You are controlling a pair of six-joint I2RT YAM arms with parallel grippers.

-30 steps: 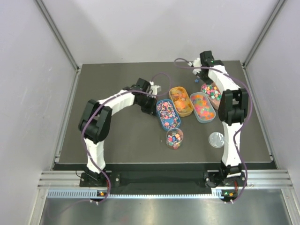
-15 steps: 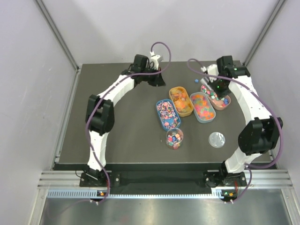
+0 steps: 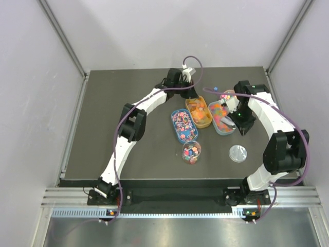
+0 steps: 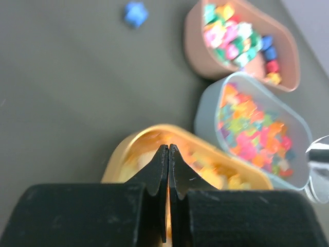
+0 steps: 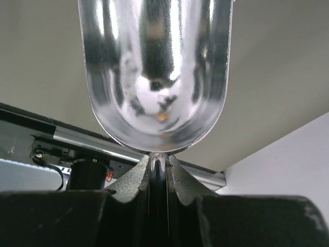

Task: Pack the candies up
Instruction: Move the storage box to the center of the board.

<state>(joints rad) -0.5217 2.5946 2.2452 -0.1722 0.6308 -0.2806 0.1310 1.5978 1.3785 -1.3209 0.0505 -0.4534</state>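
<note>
**Left arm** (image 3: pixel 131 123). It rises from its base at 7 o'clock of the tabletop (image 3: pixel 128 154) and bends at the elbow left of centre. From there it reaches on a long diagonal toward 12 o'clock. The left fingers (image 4: pixel 163 164) are pressed together with nothing between them, and they hang over the far end of the orange tray (image 4: pixel 117 157).

**Right arm** (image 3: pixel 285 149). It climbs from its base at 5 o'clock and elbows out toward 3 o'clock. It then arches over to the far side and folds back, so that the wrist points toward 6 o'clock. The right fingers (image 5: pixel 148 170) pinch the thin handle of the metal scoop (image 5: pixel 154 67). The scoop's bowl stands straight ahead of them, above the grey-blue tray.

**The candies** (image 4: pixel 247 128). They lie sorted in four oval trays just right of centre.
- The blue tray (image 3: pixel 174 123) is at the 9 o'clock end of the row and holds sprinkle-like bits.
- The orange tray comes next and holds orange pieces.
- The grey-blue tray (image 4: pixel 206 116) holds bright mixed pieces.
- The pink-brown tray (image 4: pixel 198 49) is toward 1 o'clock and holds star pieces. From above it is partly hidden under the right arm.

A round cup (image 3: pixel 184 153) with mixed candies stands at 6 o'clock of the blue tray. A clear lid (image 3: pixel 237 153) lies flat at 3 o'clock of that cup, well apart from it. One loose blue star (image 4: pixel 135 13) lies on the tabletop at 12 o'clock of the trays.
</note>
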